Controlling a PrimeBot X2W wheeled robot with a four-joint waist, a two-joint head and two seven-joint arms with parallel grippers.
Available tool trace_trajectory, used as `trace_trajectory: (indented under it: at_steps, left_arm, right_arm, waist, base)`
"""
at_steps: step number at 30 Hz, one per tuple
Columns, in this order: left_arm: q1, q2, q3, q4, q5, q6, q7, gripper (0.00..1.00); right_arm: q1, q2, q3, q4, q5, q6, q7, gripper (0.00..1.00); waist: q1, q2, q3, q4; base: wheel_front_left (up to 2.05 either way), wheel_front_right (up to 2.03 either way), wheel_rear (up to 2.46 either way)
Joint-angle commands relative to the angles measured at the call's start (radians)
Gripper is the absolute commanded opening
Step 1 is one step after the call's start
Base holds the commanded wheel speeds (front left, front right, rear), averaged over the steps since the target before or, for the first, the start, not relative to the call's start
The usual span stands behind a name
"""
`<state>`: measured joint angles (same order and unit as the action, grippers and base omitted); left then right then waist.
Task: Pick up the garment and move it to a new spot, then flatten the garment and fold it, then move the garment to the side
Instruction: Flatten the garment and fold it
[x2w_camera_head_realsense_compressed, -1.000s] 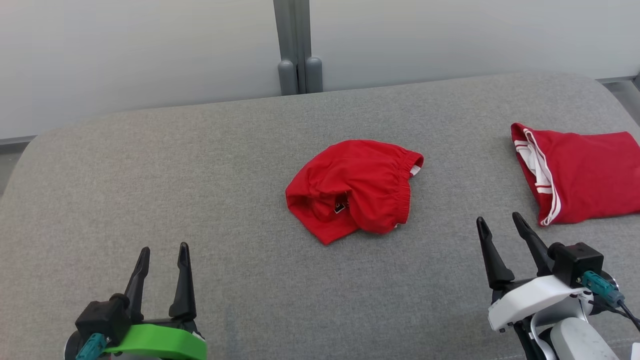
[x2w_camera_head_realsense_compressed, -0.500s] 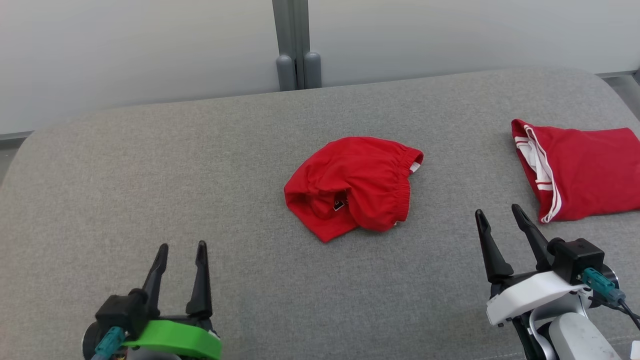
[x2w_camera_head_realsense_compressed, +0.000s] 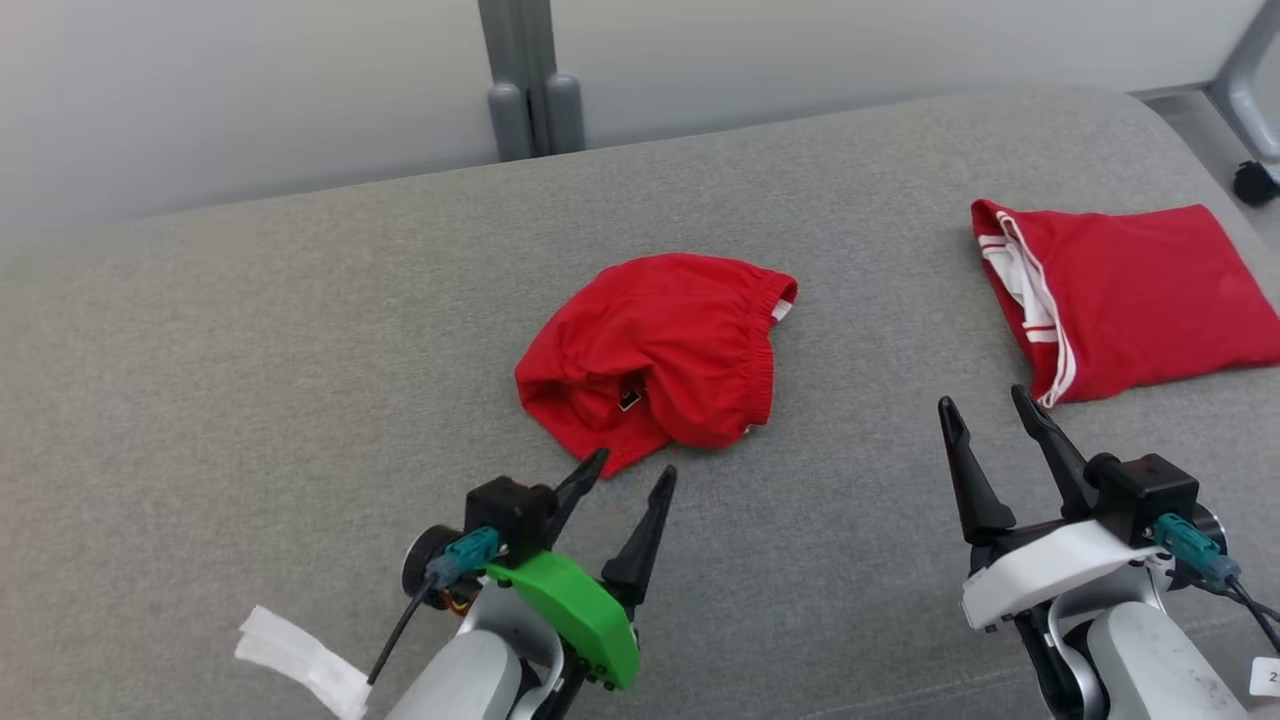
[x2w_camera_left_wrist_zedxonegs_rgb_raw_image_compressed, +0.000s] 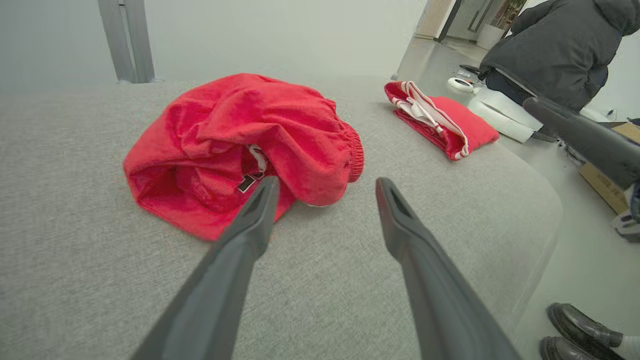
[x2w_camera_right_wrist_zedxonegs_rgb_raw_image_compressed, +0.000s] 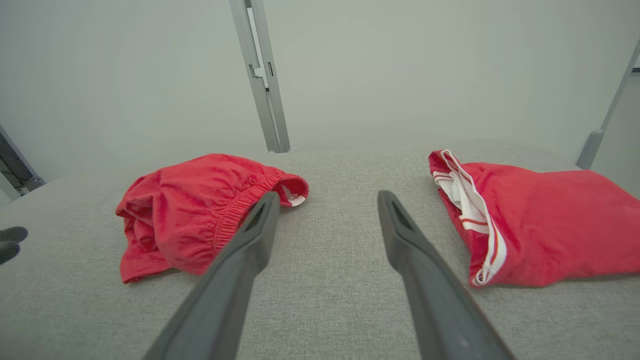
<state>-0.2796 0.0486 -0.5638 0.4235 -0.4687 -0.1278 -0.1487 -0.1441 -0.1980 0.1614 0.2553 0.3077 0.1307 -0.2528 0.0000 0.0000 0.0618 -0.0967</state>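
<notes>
A crumpled red garment (x2w_camera_head_realsense_compressed: 655, 355) with an elastic waistband lies in the middle of the grey padded surface (x2w_camera_head_realsense_compressed: 250, 350). My left gripper (x2w_camera_head_realsense_compressed: 634, 464) is open, its fingertips just short of the garment's near edge, with nothing between them. In the left wrist view the garment (x2w_camera_left_wrist_zedxonegs_rgb_raw_image_compressed: 240, 145) sits right beyond the left fingertip, and the gripper (x2w_camera_left_wrist_zedxonegs_rgb_raw_image_compressed: 326, 182) points at its right side. My right gripper (x2w_camera_head_realsense_compressed: 982, 400) stands open and empty to the right. The right wrist view has the garment (x2w_camera_right_wrist_zedxonegs_rgb_raw_image_compressed: 200, 210) ahead and to the left of that gripper (x2w_camera_right_wrist_zedxonegs_rgb_raw_image_compressed: 328, 195).
A folded red garment with white stripes (x2w_camera_head_realsense_compressed: 1120, 290) lies at the surface's right end. A grey post (x2w_camera_head_realsense_compressed: 525, 80) stands behind the far edge. A person in a dark jacket (x2w_camera_left_wrist_zedxonegs_rgb_raw_image_compressed: 555, 45) and shoes (x2w_camera_left_wrist_zedxonegs_rgb_raw_image_compressed: 580, 330) are beyond the right edge. A white strip (x2w_camera_head_realsense_compressed: 300, 660) hangs near my left arm.
My left gripper has swung right and forward, up to the crumpled garment's near edge. The camera has turned, shifting the scene left. The right gripper has hardly moved.
</notes>
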Motion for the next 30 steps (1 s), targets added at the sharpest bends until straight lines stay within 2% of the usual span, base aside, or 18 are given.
trace_trajectory:
  at_steps: [1,5,8,17,19,23,24,26,30]
  left_arm:
    - [-0.039,0.005,-0.027,0.015,-0.020,-0.004,0.009,1.00]
    - [-0.101,0.005,-0.090,0.073,-0.057,0.001,0.000,1.00]
    - [-0.143,0.005,-0.115,0.126,-0.066,0.037,-0.001,1.00]
    - [-0.260,0.005,-0.136,0.323,-0.064,0.247,0.015,1.00]
    - [-0.273,0.004,-0.132,0.348,-0.083,0.262,0.015,1.00]
    - [-0.296,0.005,-0.135,0.388,-0.110,0.262,0.003,1.00]
    - [-0.303,0.005,-0.135,0.400,-0.117,0.261,0.001,0.59]
    - [-0.320,0.005,-0.138,0.418,-0.123,0.254,-0.002,0.00]
    - [-0.361,0.005,-0.126,0.417,-0.179,0.204,-0.033,0.00]
  right_arm:
    - [-0.014,0.002,0.003,0.000,0.004,0.000,-0.002,1.00]
    - [-0.026,0.004,0.015,0.004,0.007,0.000,-0.005,1.00]
    - [-0.033,0.008,0.022,0.006,0.008,0.000,-0.007,1.00]
    - [-0.050,0.020,0.030,0.013,0.015,0.000,-0.011,1.00]
    - [-0.052,0.022,0.032,0.013,0.017,0.000,-0.012,1.00]
    - [-0.052,0.023,0.025,0.013,0.020,0.000,-0.012,1.00]
    - [-0.053,0.024,0.024,0.012,0.019,0.000,-0.012,1.00]
    - [-0.055,0.026,0.021,0.011,0.018,0.000,-0.012,1.00]
    - [-0.056,0.031,0.009,0.006,0.016,0.000,-0.013,1.00]
  waist:
    - [0.0000,0.0000,0.026,-0.058]
    - [0.0000,0.0000,0.047,-0.123]
    - [0.0000,0.0000,0.063,-0.169]
    - [0.0000,0.0000,0.097,-0.277]
    - [0.0000,0.0000,0.101,-0.291]
    - [0.0000,0.0000,0.110,-0.303]
    - [0.0000,0.0000,0.112,-0.304]
    - [0.0000,0.0000,0.115,-0.304]
    - [0.0000,0.0000,0.120,-0.293]
  base:
    - [0.00,0.00,0.00]
    - [0.00,0.00,0.00]
    - [0.00,0.00,0.00]
    - [0.00,0.00,0.00]
    - [0.00,0.00,0.00]
    - [0.00,0.00,0.00]
    - [0.00,0.00,0.00]
    - [0.00,0.00,0.00]
    - [0.00,0.00,0.00]
